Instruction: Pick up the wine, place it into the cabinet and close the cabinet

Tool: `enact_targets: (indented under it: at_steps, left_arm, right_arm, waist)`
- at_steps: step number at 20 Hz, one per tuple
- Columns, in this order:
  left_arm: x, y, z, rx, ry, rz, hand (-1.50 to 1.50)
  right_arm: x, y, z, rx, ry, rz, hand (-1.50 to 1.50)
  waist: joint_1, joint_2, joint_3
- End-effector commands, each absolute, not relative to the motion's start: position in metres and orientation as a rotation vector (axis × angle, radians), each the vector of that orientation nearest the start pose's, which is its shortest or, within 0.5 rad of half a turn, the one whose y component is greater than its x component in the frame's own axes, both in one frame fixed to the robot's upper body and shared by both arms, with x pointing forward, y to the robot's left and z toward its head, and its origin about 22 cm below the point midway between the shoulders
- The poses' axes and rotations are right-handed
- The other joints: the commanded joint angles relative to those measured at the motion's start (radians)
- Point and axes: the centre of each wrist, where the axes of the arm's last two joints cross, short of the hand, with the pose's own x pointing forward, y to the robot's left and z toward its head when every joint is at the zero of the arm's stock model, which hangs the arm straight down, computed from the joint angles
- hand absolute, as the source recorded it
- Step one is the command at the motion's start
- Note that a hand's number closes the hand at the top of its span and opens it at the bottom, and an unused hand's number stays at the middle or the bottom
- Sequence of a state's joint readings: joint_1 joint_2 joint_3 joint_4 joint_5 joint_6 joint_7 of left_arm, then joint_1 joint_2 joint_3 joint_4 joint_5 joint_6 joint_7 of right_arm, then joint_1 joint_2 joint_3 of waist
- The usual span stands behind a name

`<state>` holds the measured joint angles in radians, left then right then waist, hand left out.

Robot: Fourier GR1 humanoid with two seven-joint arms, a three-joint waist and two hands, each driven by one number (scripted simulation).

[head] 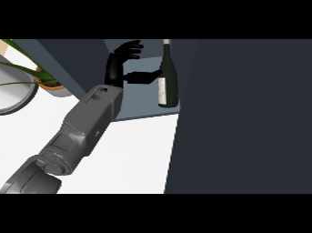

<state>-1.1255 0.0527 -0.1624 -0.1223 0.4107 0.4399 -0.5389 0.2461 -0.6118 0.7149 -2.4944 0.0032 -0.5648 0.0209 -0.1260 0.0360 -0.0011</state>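
**One bottle on the shelf, one door left to shut**

My left hand (118, 63) is up inside the open cabinet (141, 113), just left of the wine bottle (165, 77). The bottle stands upright on the cabinet floor, near its front edge and close against the dark door (252, 113) at the right. My fingers (128, 48) are spread and only lightly bent at the tips, clear of the glass. They wrap around nothing. My thumb (143, 77) points sideways at the bottle's body and meets it or comes very near; I cannot tell which. I read this as a hand that is beside the bottle rather than gripping it, with the thumb there to steady a tall, narrow thing that could tip.

My forearm (84, 127) slants in from the lower left across the white worktop (138, 150), which makes sense, since the cabinet opening faces that way and the door blocks the other side. My right hand shows nowhere.

Judging by how things lie, the placing looks done and the closing remains. The arm must come out of the opening before the door can swing. A potted plant (47, 82) and a rounded basin (10, 98) sit off to the left, well apart from the job.
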Motion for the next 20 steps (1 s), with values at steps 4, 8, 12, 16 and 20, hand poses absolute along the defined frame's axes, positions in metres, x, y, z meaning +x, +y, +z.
enact_targets:
  at_steps: [4,8,12,16,20]
  left_arm:
    - [0.439,0.131,0.038,0.385,-1.694,-0.073,-1.5]
    - [0.437,0.128,0.034,0.356,-1.735,-0.056,-1.5]
    - [0.444,0.125,0.051,0.185,-1.783,-0.048,-1.5]
    - [0.443,0.122,0.051,0.057,-1.826,0.016,1.5]
    - [0.44,0.097,0.054,-0.072,-1.852,0.019,1.5]
  right_arm:
    - [0.074,-0.185,0.171,0.314,-1.981,0.197,-1.5]
    - [0.074,-0.186,0.173,0.314,-1.985,0.188,-1.5]
    - [0.073,-0.187,0.17,0.308,-1.974,0.2,-1.5]
    - [0.071,-0.189,0.176,0.297,-1.981,0.196,-1.5]
    - [0.071,-0.189,0.17,0.285,-1.959,0.185,-1.5]
  waist:
    - [-0.019,0.006,0.0]
    - [-0.007,0.006,-0.002]
    - [-0.008,0.001,-0.002]
    - [0.014,-0.004,-0.003]
    - [0.026,-0.012,0.0]
